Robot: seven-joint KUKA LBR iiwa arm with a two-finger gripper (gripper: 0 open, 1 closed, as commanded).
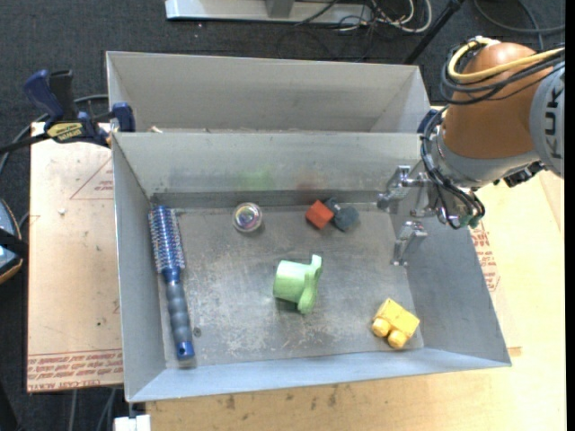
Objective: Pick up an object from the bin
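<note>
Nothing you can read on bin (269,97) or on loose things inside: no label, brand or number. Dark lettering on arm's grey link (550,106), cut off at frame edge; you can't make it out.

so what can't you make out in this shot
Dark grey lump beside the red block, camera view: too small to tell its kind, or whether they touch.
Small round shiny ball, camera view: too small to tell its material.
Metal gripper, camera view: the steep angle hides its height above the grey metal bin floor.
</note>
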